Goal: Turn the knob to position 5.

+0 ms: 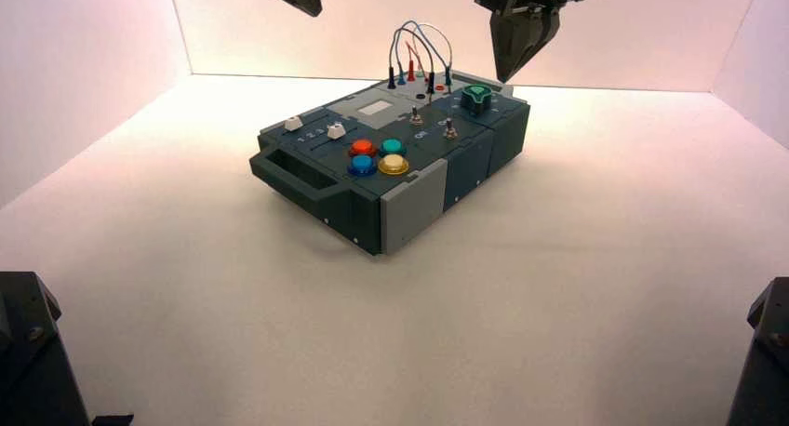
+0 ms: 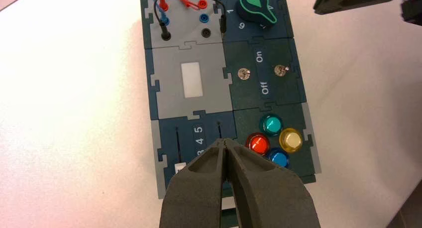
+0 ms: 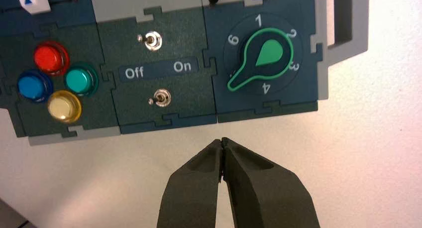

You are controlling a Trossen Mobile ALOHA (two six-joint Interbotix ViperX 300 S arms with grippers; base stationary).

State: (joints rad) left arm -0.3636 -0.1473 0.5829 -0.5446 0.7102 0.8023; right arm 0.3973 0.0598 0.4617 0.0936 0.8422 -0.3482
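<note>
The green teardrop knob (image 1: 477,97) sits on the box's far right corner. In the right wrist view the knob (image 3: 263,58) has its pointed end between the printed 4 and 6, and it covers the digit there. It also shows in the left wrist view (image 2: 255,5). My right gripper (image 1: 509,75) hangs shut and empty in the air just to the right of and above the knob, not touching it; its tips (image 3: 222,141) are over the bare table beside the box. My left gripper (image 1: 312,7) is shut and empty, raised high at the back left, with its tips (image 2: 225,141) above the sliders.
The dark box (image 1: 307,179) stands turned on the white table. It bears red, teal, blue and yellow push buttons (image 3: 54,81), two metal toggle switches (image 3: 153,40) by an Off/On label, two white sliders (image 1: 337,130), and looped wires (image 1: 419,49) at the back.
</note>
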